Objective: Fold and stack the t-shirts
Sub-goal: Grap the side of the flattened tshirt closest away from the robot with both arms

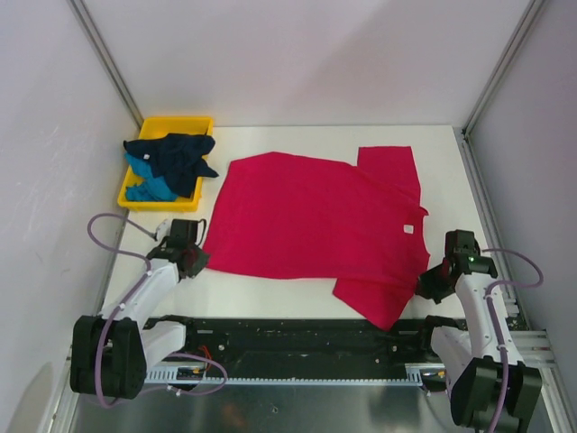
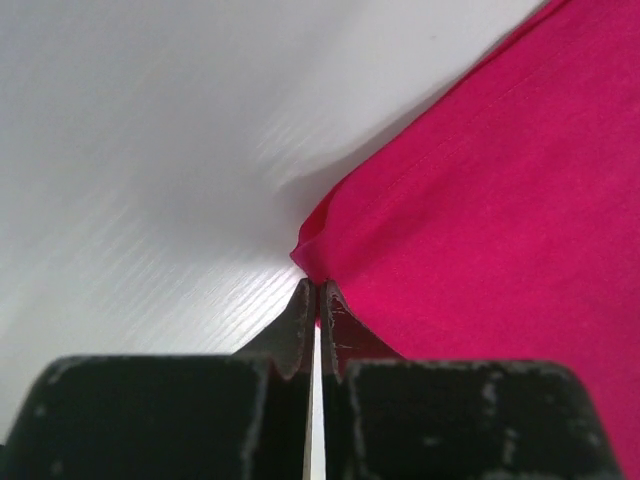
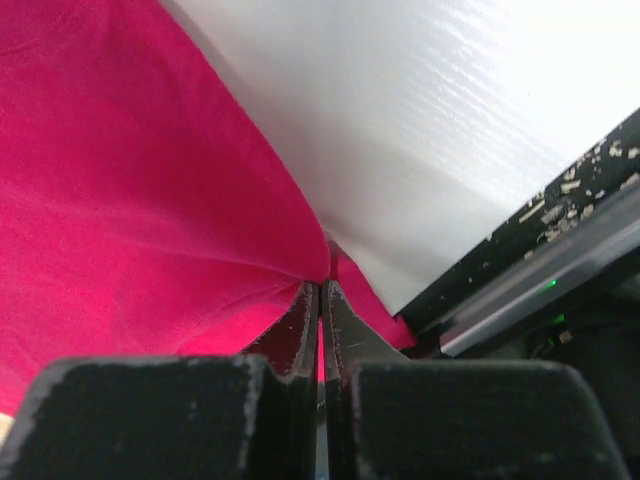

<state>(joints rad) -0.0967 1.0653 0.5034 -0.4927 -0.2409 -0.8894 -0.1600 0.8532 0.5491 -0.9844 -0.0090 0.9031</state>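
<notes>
Crimson-pink cloth fills most of my views. The crimson-pink t-shirt (image 1: 315, 221) lies spread flat on the white worktop (image 1: 270, 296), with its neck label toward the right. One sleeve lies at the far side, and the other reaches over the near edge onto the black rail (image 1: 297, 336).

From above I cannot see the fingertips, because each wrist body covers them. Each wrist camera shows only part of the cloth. The teal t-shirt (image 1: 149, 188) is mostly buried under the navy t-shirt (image 1: 176, 153). Both are crumpled in the yellow tray (image 1: 185, 123) at the far left, and I cannot make out their shape.

The left claw (image 2: 318, 300) is pressed together with only a thin slit between its fingers. It pinches the near left hem corner, where the stitched edge bunches into a small fold. The right claw (image 3: 322, 300) is also pressed together. It nips the shirt at its near right side, and soft wrinkles run toward the tips.

The cloth looks matt and fine-knitted, and the worktop is glossy with faint ribs. The worn black fingers show scratches.
</notes>
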